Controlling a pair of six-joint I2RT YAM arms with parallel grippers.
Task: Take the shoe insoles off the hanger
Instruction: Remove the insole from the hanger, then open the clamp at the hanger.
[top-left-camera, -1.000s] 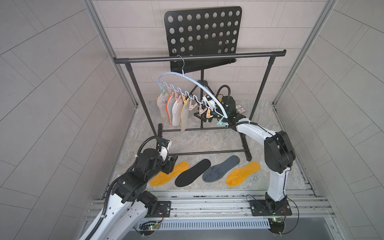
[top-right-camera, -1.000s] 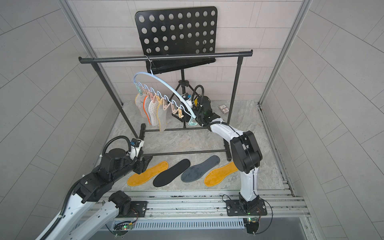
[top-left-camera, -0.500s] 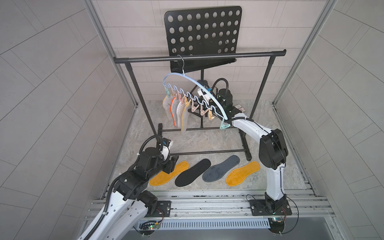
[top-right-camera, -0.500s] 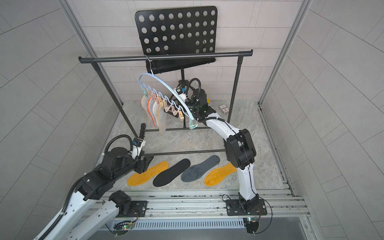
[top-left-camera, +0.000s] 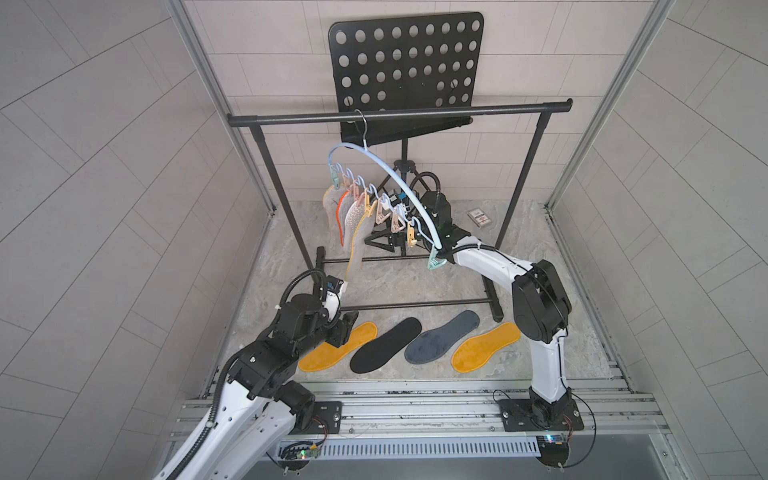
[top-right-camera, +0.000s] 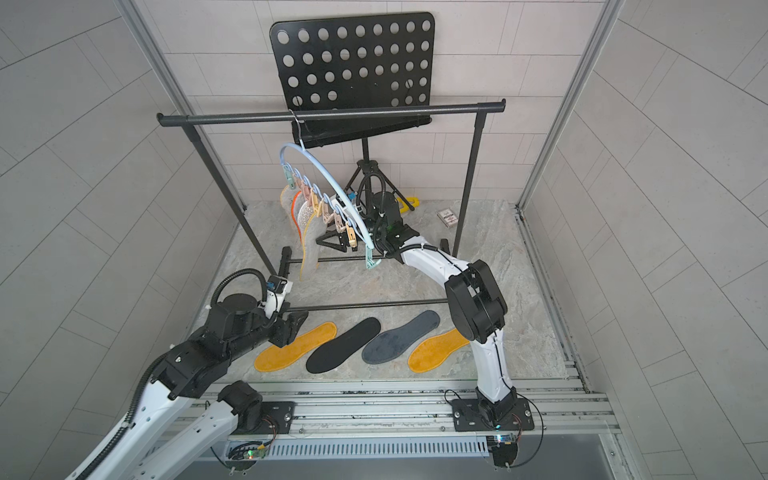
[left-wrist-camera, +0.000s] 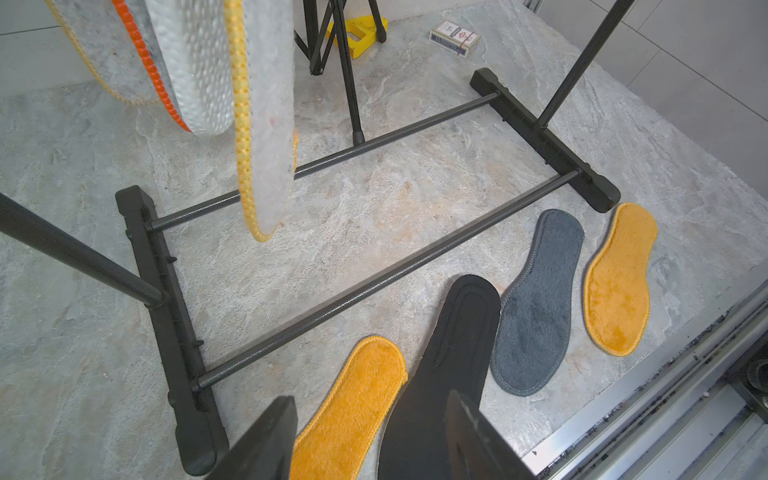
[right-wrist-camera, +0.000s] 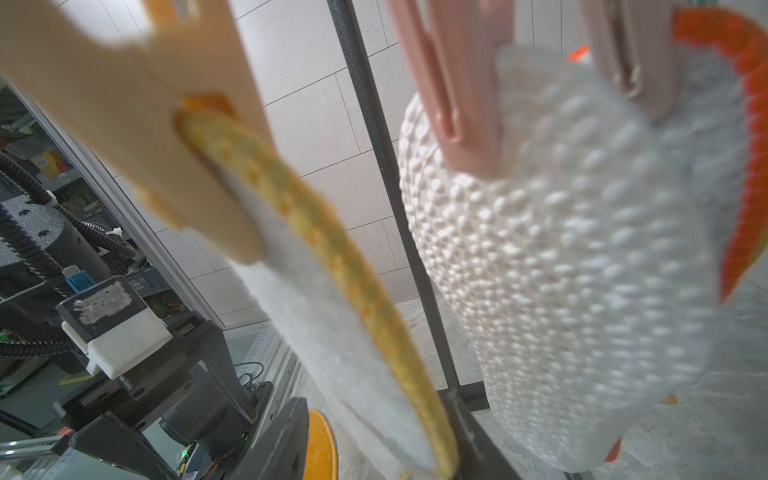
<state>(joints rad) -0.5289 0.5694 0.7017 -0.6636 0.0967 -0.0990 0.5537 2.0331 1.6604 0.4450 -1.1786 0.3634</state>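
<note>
The pale blue hanger (top-left-camera: 390, 167) (top-right-camera: 323, 169) hangs by its hook from the black rack bar. Several shoe insoles (top-left-camera: 352, 216) (top-right-camera: 305, 216) are clipped at its left end. My right gripper (top-left-camera: 372, 241) (right-wrist-camera: 376, 411) reaches in under the clips. Its jaws are open, and the yellow-edged grey insole (right-wrist-camera: 332, 316) hangs between them. That insole lies against one finger, and a gap shows at the other. A peach clip (right-wrist-camera: 137, 124) holds its top. Yellow (top-left-camera: 338, 347), black (top-left-camera: 386, 345), dark grey (top-left-camera: 442, 343) and yellow (top-left-camera: 486, 347) insoles lie on the floor. My left gripper (top-left-camera: 345, 328) (left-wrist-camera: 365, 415) hovers open over the left yellow one.
The black garment rack (top-left-camera: 399, 112) has base bars (left-wrist-camera: 374, 286) that cross the floor. Behind it stands a perforated music stand (top-left-camera: 407, 62) on a tripod. A small card box (top-left-camera: 478, 217) and a yellow object (top-right-camera: 405, 203) lie at the back. An aluminium rail (top-left-camera: 415, 399) runs along the front.
My right gripper has moved left from the hanger's right end to the clipped insoles, and its jaws have narrowed around the yellow-edged one. The hanger has swung a little. The left arm has stayed put.
</note>
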